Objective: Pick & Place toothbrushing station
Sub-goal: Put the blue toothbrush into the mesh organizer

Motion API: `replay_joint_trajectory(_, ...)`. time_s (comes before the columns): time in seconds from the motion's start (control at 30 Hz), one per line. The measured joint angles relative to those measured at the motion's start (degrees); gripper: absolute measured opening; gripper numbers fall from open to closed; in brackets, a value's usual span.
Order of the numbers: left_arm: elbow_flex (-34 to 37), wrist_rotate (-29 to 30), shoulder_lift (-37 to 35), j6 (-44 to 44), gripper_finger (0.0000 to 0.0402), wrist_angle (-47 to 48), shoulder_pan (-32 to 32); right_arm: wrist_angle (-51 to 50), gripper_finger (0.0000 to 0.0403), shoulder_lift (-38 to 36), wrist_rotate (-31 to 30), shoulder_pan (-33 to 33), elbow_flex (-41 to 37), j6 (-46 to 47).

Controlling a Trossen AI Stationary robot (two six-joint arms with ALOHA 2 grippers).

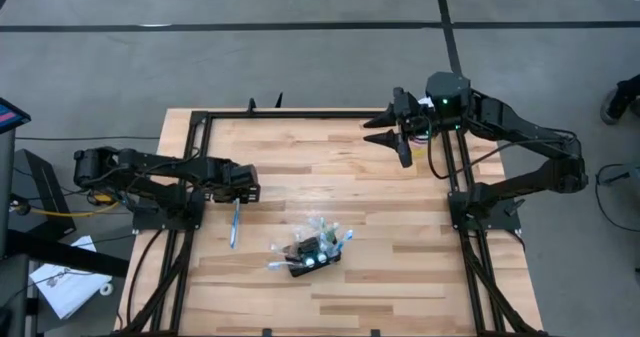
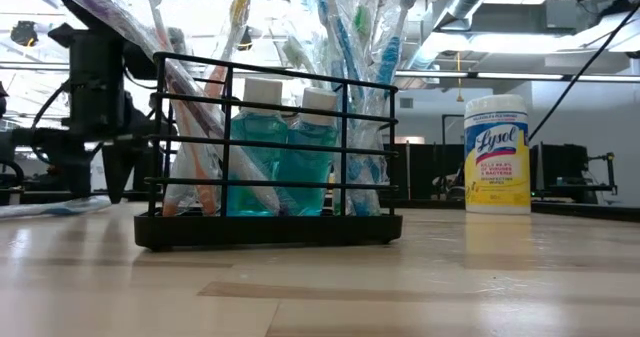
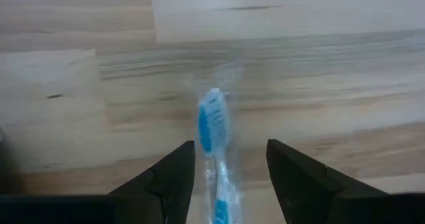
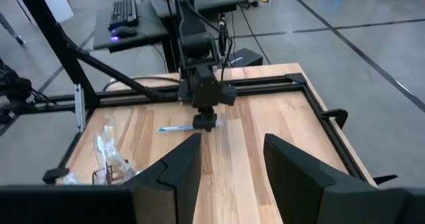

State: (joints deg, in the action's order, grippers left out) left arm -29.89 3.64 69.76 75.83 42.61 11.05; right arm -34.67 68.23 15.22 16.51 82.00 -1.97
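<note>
Two arms over the butcher-block table [image 1: 400,277]. High view: toothbrushing station [image 1: 312,254] sits on the near-centre planks, well apart from both arms. Left gripper [image 1: 243,182] at the table's left side; a blue wrapped toothbrush [image 1: 235,223] lies just beside it. Right gripper [image 1: 400,132] is raised at the far right corner.

Low view: station stands upright, black wire rack holding two teal bottles [image 2: 282,157] and wrapped brushes; Lysol canister [image 2: 497,154] apart from it.

Left wrist view: fingers [image 3: 174,177] spread, toothbrush between them, not pinched.

Right wrist view: fingers [image 4: 176,167] spread, nothing between.
</note>
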Motion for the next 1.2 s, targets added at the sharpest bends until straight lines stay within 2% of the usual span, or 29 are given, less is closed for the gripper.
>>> replay_joint_trajectory(0.17,2.92,-0.28,-0.12,0.72,0.0173,-4.29,0.02,1.11,0.0148,0.00,0.01,0.00,-0.01,0.69)
replay_joint_trajectory(0.23,4.22,-0.76,-0.38,1.00,0.0152,-5.26,0.02,1.52,0.0142,0.00,0.00,0.00,0.00,1.73)
replay_joint_trajectory(0.4,4.72,-0.80,-1.72,0.89,0.0023,-4.92,0.08,3.27,0.0127,0.00,-0.04,-0.04,0.00,3.38)
replay_joint_trajectory(0.5,3.35,0.24,-5.25,-0.50,0.0012,-9.60,0.09,4.91,0.0120,0.00,-0.04,-0.04,0.00,3.51)
replay_joint_trajectory(0.63,2.19,6.52,-13.16,-2.93,0.0006,-12.55,1.26,5.57,0.0119,0.00,-0.13,0.41,0.00,3.51)
replay_joint_trajectory(0.7,0.70,11.64,-18.01,-4.96,0.0007,-16.99,1.25,5.44,0.0119,0.00,-0.21,0.94,0.00,3.51)
replay_joint_trajectory(0.8,-0.14,19.74,-24.39,-13.55,0.0006,-25.77,1.20,5.31,0.0119,0.00,-0.22,1.66,0.00,3.49)
replay_joint_trajectory(0.9,-0.49,24.13,-29.55,-25.18,0.0006,-42.64,1.22,5.33,0.0119,0.00,-0.20,2.04,0.00,3.50)
replay_joint_trajectory(1.07,-0.89,23.66,-30.22,-43.72,0.0006,-71.61,-1.39,5.35,0.0118,0.00,-0.20,2.03,0.00,3.49)
replay_joint_trajectory(1.13,-3.01,23.39,-28.23,-48.63,0.0006,-75.63,-3.69,5.50,0.0118,0.00,-0.22,2.01,0.00,3.49)
replay_joint_trajectory(1.2,-6.64,23.41,-24.71,-52.15,0.0006,-75.76,-6.60,6.10,0.0118,0.00,-0.22,2.01,0.00,3.51)
